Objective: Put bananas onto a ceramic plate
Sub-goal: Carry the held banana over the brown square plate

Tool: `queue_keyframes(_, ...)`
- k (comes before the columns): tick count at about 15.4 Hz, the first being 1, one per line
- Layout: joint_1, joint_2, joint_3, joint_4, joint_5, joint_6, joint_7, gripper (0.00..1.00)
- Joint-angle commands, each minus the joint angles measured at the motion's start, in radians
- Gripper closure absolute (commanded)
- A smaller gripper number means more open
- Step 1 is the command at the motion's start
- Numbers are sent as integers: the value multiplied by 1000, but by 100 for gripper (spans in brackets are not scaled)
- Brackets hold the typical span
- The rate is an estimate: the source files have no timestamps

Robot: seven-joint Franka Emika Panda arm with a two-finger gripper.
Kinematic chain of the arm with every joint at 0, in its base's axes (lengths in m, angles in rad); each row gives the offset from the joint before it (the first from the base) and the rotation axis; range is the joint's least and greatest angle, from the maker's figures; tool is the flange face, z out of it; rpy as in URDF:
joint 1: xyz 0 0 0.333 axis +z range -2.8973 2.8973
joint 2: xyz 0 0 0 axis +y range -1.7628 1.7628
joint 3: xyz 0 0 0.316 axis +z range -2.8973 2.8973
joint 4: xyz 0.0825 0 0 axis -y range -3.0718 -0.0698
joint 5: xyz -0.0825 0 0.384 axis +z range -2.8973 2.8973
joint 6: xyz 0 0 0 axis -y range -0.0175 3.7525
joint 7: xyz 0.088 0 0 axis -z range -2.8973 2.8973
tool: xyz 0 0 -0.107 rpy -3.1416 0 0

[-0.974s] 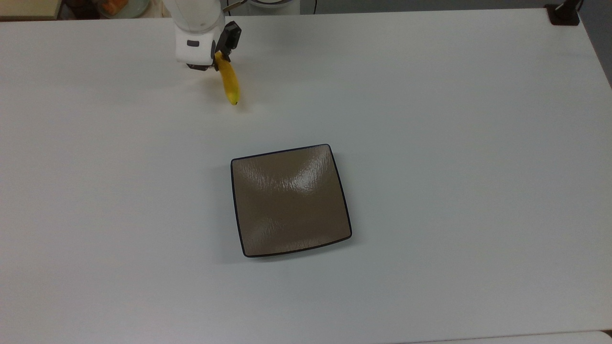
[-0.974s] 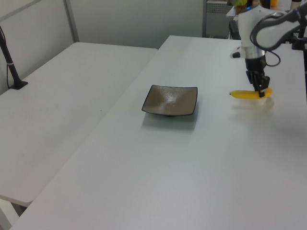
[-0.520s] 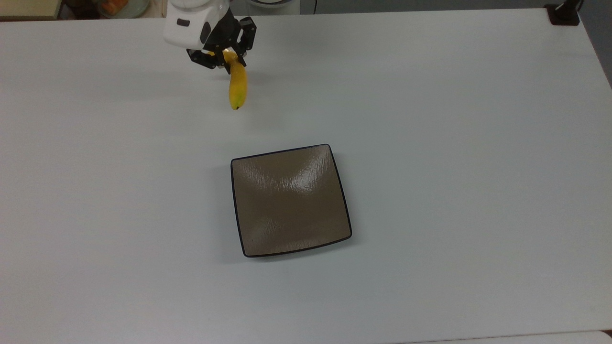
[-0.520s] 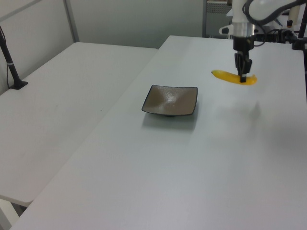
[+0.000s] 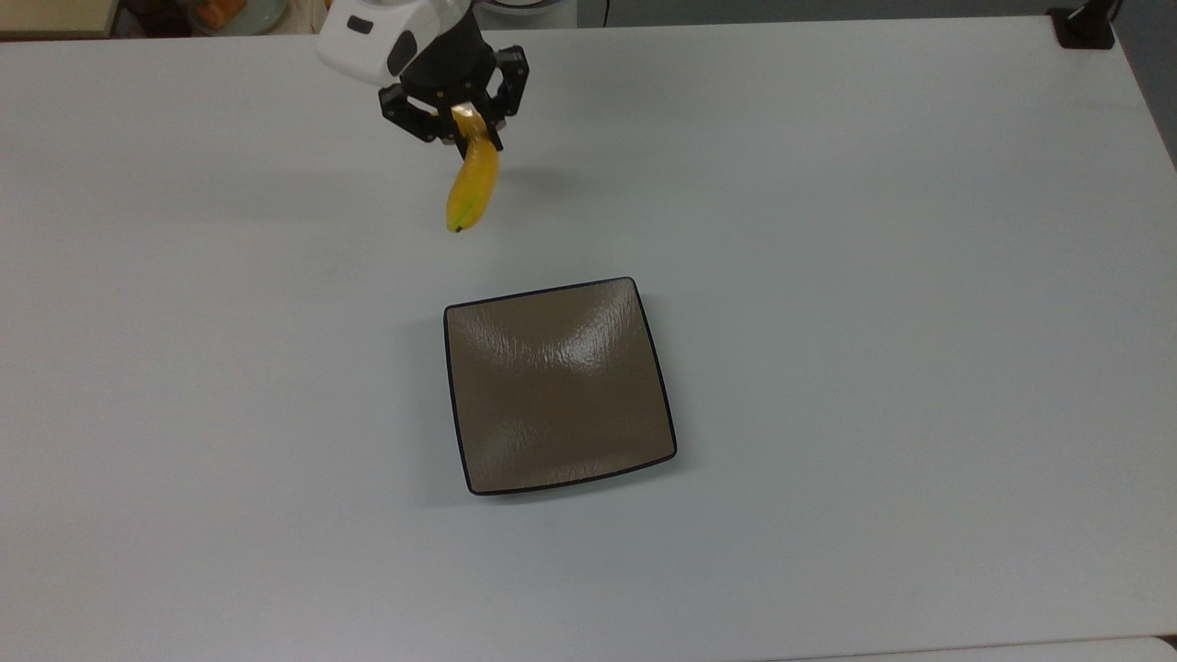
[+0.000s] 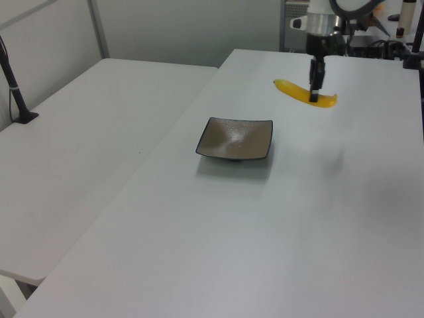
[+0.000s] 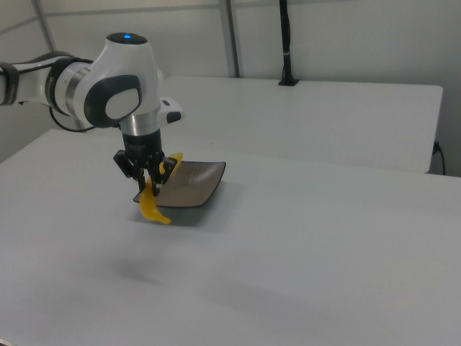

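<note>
While my gripper (image 5: 467, 122) was clamped near one end of the banana (image 5: 471, 188), I judged it best to carry it level over the ceramic plate (image 5: 559, 386), then lower gently.

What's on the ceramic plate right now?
Nothing: the ceramic plate shows a bare glossy surface. The banana hangs off to one side, clamped in the hand. Whatever lies beneath the plate is hidden.

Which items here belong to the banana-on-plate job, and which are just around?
Job:
- banana, held in the pincer above the table
- ceramic plate, bare

Around:
- white table
- black post base at the table's corner
</note>
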State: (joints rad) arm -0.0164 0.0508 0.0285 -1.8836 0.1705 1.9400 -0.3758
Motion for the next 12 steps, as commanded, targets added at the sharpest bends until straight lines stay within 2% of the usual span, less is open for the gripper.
queue_keyframes(1,44,130,8,161,18,14,164,80)
queue_keyframes(3,55,153,11,170,20,52,250,80)
queue_keyframes(9,69,326,60,355,-5,172,544,79)
queue_keyframes(10,69,352,65,377,-8,194,584,72)
queue_keyframes(11,72,377,68,391,-9,218,624,46)
queue_keyframes(12,79,395,68,400,-14,238,662,0)
